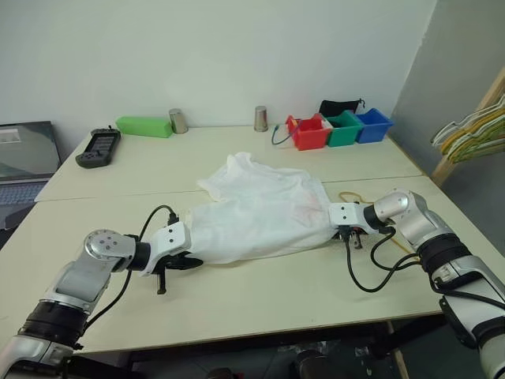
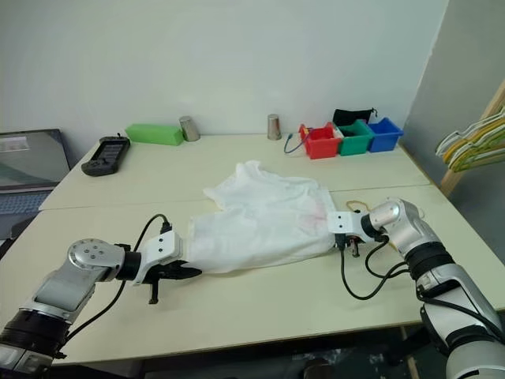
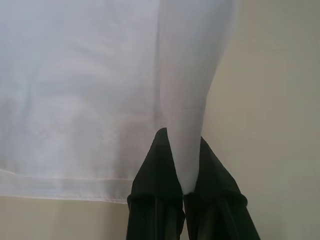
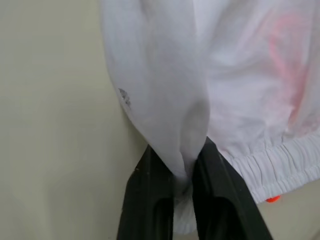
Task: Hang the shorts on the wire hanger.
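Left eye view: thin, floppy white shorts (image 1: 260,213) pinched in both closed end effectors, left (image 1: 192,261) and right (image 1: 341,231).

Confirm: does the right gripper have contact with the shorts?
Touching. The right wrist view shows the right gripper with both black fingers shut on a pinched fold of the white shorts.

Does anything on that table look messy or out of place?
The shorts lie rumpled across the table, one end bunched up, with a faint pink-red mark. Both the left gripper and right gripper pinch its edges. The wire hanger lies half hidden behind the right arm.
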